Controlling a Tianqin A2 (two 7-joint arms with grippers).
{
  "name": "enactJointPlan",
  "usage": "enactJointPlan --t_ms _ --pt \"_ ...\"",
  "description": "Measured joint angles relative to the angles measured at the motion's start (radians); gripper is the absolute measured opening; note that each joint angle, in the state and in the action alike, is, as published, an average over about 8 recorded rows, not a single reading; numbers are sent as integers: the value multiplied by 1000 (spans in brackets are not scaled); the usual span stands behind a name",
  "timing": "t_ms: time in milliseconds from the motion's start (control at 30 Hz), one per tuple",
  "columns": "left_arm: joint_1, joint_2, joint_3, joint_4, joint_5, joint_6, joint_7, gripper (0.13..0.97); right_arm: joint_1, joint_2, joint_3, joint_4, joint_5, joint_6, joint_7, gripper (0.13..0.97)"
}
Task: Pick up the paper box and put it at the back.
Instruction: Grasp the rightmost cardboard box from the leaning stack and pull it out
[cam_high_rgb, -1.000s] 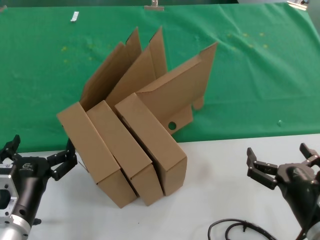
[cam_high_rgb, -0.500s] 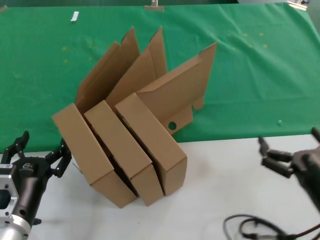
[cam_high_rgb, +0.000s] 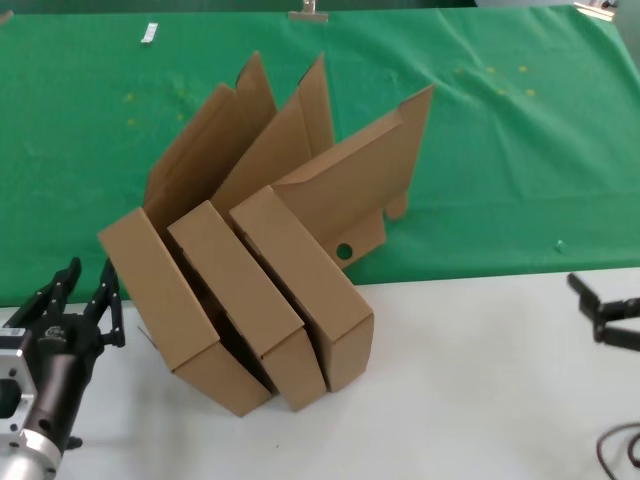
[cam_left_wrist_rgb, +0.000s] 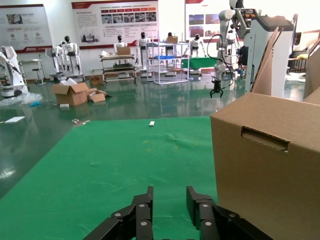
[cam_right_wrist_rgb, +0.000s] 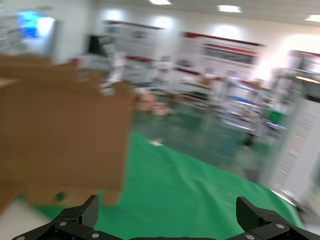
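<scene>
At 8 o'clock in the head view, the left gripper (cam_high_rgb: 82, 296) sits with fingers narrowly parted, holding nothing, just beside the leftmost paper box (cam_high_rgb: 160, 310). Three alike boxes lean together at centre, lids raised, straddling the white table (cam_high_rgb: 470, 400) and the green cloth (cam_high_rgb: 520, 150). At 4 o'clock, the right gripper (cam_high_rgb: 600, 312) is spread wide, well apart. A good grasp likely means pinching the leftmost box's near wall squarely, lifting without dragging its neighbours.
</scene>
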Motion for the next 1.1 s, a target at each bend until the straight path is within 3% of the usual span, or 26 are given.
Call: enactJointPlan --t_ms 233,467,800,1100 --pt "0 0 0 0 0 0 0 294 70 112 -79 -118 6 -236 -148 966" --pt "0 0 0 0 0 0 0 200 243 152 -204 -312 -6 -462 -294 966" --pt "0 0 0 0 0 0 0 146 542 67 -391 -645 -79 -665 -404 966" --pt "0 0 0 0 0 0 0 145 772 -55 -491 -1006 -153 -804 -531 966"
